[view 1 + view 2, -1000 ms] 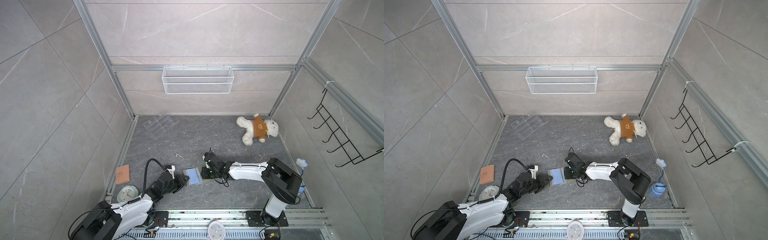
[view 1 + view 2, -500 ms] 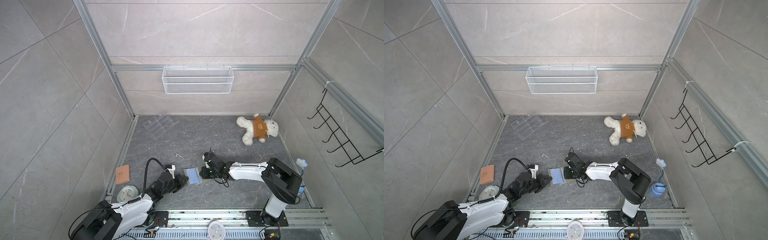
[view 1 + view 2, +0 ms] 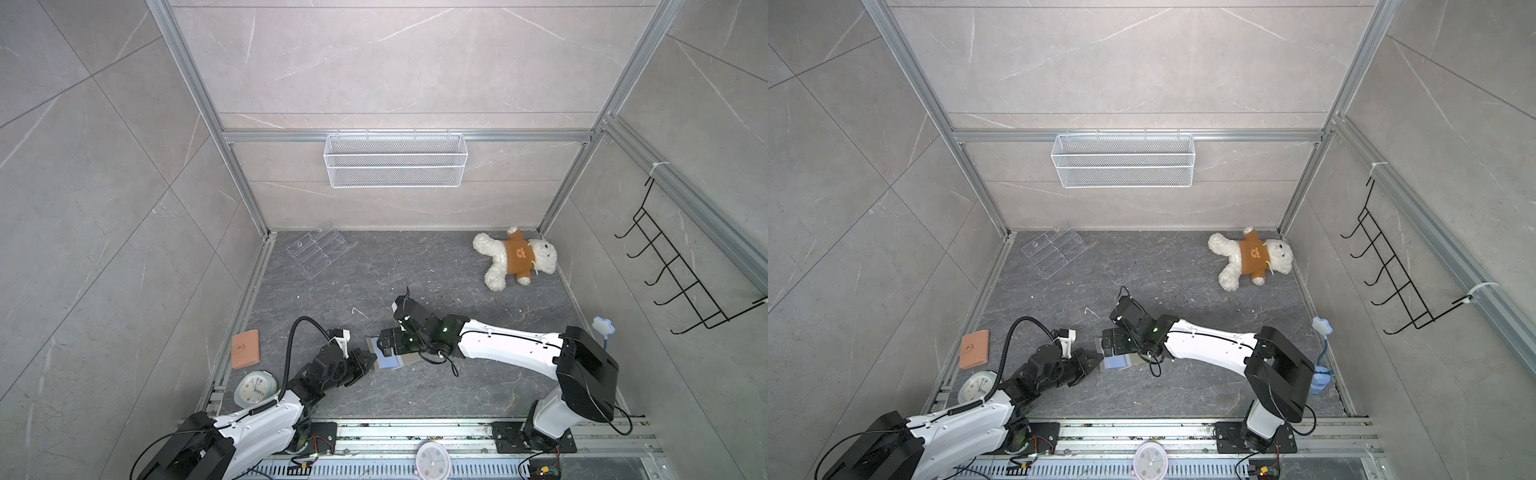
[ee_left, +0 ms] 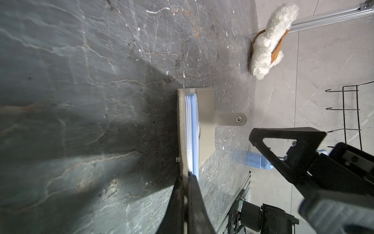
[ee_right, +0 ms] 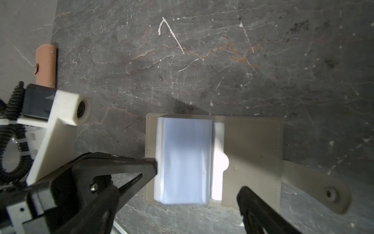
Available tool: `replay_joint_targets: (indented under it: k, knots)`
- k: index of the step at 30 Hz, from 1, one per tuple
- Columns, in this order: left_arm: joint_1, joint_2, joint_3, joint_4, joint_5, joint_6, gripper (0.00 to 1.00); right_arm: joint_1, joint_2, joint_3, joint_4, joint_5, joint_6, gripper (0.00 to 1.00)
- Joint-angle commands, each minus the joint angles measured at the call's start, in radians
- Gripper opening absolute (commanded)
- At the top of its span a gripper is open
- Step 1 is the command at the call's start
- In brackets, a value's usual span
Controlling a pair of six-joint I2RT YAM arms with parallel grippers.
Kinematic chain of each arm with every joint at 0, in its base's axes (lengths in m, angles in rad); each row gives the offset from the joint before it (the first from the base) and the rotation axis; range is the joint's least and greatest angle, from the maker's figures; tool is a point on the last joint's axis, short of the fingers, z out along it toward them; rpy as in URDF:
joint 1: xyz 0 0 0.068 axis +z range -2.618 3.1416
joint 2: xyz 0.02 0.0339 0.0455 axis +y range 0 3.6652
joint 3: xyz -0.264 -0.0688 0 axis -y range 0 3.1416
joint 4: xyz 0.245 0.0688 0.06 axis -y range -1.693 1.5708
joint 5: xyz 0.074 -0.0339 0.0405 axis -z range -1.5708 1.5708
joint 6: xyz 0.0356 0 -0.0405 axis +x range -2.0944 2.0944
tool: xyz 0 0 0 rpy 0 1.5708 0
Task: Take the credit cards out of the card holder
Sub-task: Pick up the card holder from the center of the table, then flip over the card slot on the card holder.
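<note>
Since a second ago the right gripper (image 3: 386, 343) has let go and spread its jaws wide, while the left gripper (image 4: 185, 182) has clenched. Its fingertips now pinch the edge of the card holder's outer grey flap, seen edge-on in the left wrist view.

The card holder (image 5: 253, 145) lies open on the bench (image 3: 457, 270), close to the front edge and a little left of its middle, between the two arms in both top views. Its stack of pale blue sleeves (image 5: 186, 162) lies on the half toward the left arm, and the snap tab (image 5: 315, 192) points toward the right arm. One right finger (image 5: 261, 210) hangs over the grey half beside the tab, holding nothing.

A white strip (image 5: 217, 162) shows beside the sleeves. It may be a card's edge, but glare washes it out.

A teddy bear (image 3: 515, 259) lies near the far right corner and a clear stand (image 3: 318, 254) near the far left corner. A tan wallet (image 3: 245, 349) and a clock (image 3: 254, 388) sit by the left edge.
</note>
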State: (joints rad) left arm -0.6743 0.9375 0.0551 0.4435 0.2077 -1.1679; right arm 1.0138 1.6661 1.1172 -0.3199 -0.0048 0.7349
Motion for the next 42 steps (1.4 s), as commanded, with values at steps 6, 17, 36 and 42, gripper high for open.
replay_joint_targets:
  k: [6, 17, 36, 42]
  knots:
    - [-0.004, -0.013, 0.038, 0.008, -0.013, 0.036, 0.00, 0.032, 0.108, 0.074, -0.127, 0.051, -0.041, 0.93]
    - [-0.005, -0.022, 0.041, 0.005, -0.012, 0.037, 0.00, 0.038, 0.167, 0.073, -0.111, 0.042, -0.042, 0.91]
    - [-0.004, -0.089, 0.040, -0.075, -0.013, 0.054, 0.00, -0.079, 0.012, -0.081, -0.157, 0.227, 0.011, 0.86]
    - [-0.004, -0.084, 0.049, -0.077, -0.012, 0.064, 0.00, -0.014, -0.065, -0.082, -0.073, 0.143, -0.039, 0.87]
